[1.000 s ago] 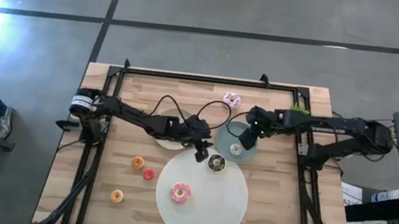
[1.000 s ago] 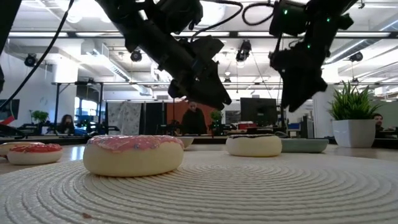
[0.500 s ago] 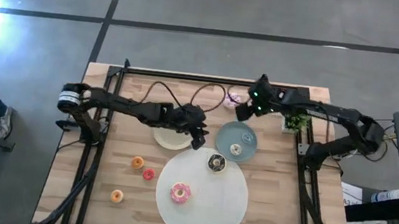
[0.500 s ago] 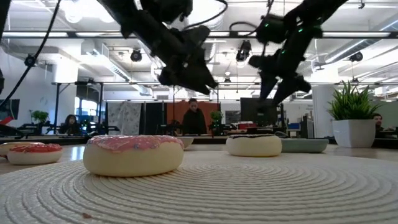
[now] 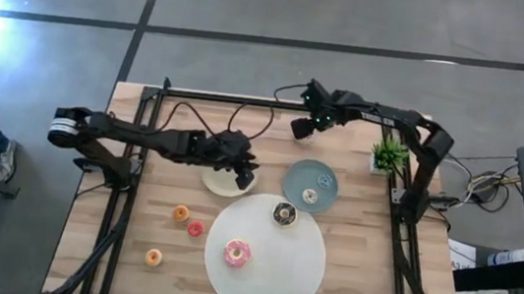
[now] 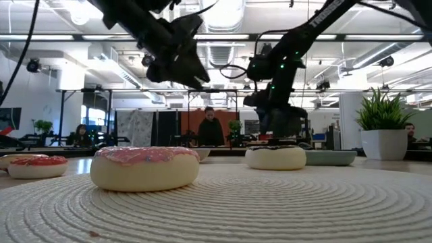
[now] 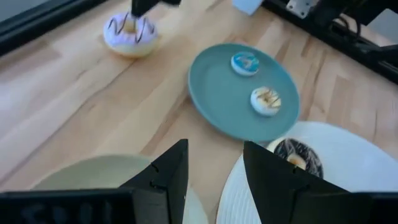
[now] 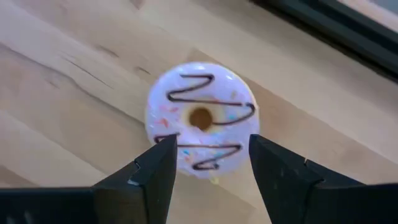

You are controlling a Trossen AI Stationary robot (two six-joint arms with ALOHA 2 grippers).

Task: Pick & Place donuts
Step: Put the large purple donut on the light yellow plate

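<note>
two views disagree in detail: from above, the right gripper [image 5: 301,129] hides the pale pink-white toy ring donut [image 8: 200,116] at the wooden table's [image 5: 359,247] far edge, while its wrist view shows parted fingers [image 8: 157,168] straddling it, not gripping. the left gripper [image 5: 246,178], open and empty, hovers over the beige round plate [image 5: 218,183] left of the teal plate [image 5: 310,183].

Both end effectors, left [image 5: 245,177] and right [image 5: 300,129], spread apart.

two donuts [image 5: 309,196] on plate [image 5: 298,176], mat [image 5: 278,268] beside
</note>
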